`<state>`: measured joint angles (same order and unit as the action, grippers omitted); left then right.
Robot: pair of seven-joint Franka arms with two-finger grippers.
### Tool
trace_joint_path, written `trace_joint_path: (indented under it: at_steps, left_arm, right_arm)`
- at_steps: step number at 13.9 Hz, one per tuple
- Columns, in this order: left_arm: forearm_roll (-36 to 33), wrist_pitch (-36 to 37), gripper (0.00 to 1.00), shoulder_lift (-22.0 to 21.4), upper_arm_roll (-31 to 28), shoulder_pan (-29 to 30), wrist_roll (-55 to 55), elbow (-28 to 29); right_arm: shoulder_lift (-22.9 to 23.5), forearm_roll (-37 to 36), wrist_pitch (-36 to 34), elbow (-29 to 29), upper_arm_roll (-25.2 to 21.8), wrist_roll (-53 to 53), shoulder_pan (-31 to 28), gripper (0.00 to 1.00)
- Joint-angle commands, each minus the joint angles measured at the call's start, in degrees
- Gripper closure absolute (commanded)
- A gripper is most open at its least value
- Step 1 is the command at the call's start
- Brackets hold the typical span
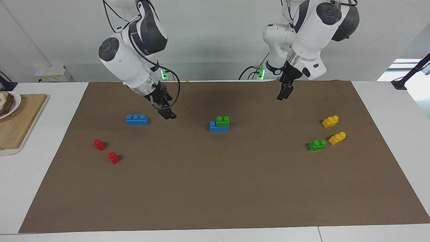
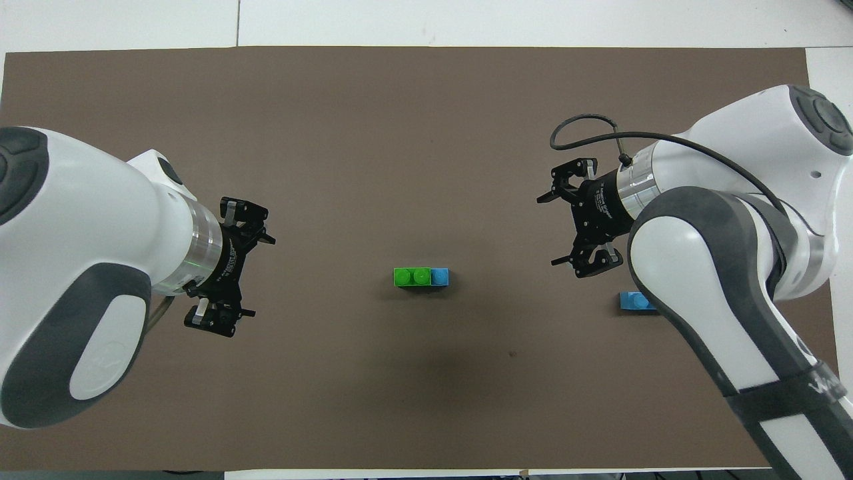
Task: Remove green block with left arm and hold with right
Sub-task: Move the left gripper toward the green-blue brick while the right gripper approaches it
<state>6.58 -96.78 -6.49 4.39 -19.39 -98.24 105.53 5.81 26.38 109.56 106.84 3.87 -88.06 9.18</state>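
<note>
Facing view: the green block [image 1: 223, 121] sits on top of a blue brick [image 1: 215, 127] near the middle of the brown mat [image 1: 215, 188] that covers the table [image 1: 40, 188], over the end of that brick toward the left arm's end of the table. The right hand [image 1: 167, 114] hangs in the air over the mat between the stacked pair and a lone blue three-stud brick [image 1: 137, 119], fingers spread and holding nothing. The left hand [image 1: 281, 94] is up over the mat, toward the left arm's end from the green block and well apart from it, also released and empty. Toward that same end from the stacked pair lie a second green brick [image 1: 317, 145] and two yellow bricks [image 1: 330, 121] [image 1: 337, 138]. Toward the right arm's end from the stack lie two red bricks [image 1: 99, 144] [image 1: 113, 157], and off the mat a wooden board [image 1: 16, 124].

Overhead view: the green block [image 2: 412, 277] covers most of the blue brick [image 2: 440, 277], leaving one blue stud bare. The left hand [image 2: 248, 273] and the right hand [image 2: 552, 230] flank the stack, each well apart from it with fingers wide. The lone blue brick [image 2: 633, 301] is partly hidden under the right arm.
</note>
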Motion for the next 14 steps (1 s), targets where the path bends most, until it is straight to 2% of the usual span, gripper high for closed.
trace_joint_path:
  at_steps: [1,5,7,11,14]
  left_arm:
    - [1.59,-5.60,0.00,-0.64,-0.61,-0.12,-5.45,3.10]
    - [2.21,-7.54,0.00,2.34,-0.43,-3.89,-12.83,2.75]
    - [1.34,-9.83,0.00,5.94,-0.17,-6.52,-18.19,1.18]
    - [0.45,-14.13,0.00,10.60,-0.17,-8.20,-22.78,0.02]
    - [-0.86,-16.34,0.00,12.72,-0.17,-9.70,-26.38,-0.24]
  right_arm:
    - [0.16,1.57,3.28,1.87,0.09,-3.69,0.92,0.01]
    - [0.43,2.88,8.20,6.00,0.09,-2.82,5.12,0.01]
    - [0.69,3.06,11.53,7.67,0.09,-3.34,7.86,0.01]
    - [1.57,3.06,13.30,8.90,0.09,-3.34,10.40,0.01]
    - [1.66,3.15,18.13,11.89,0.09,-3.61,12.43,0.01]
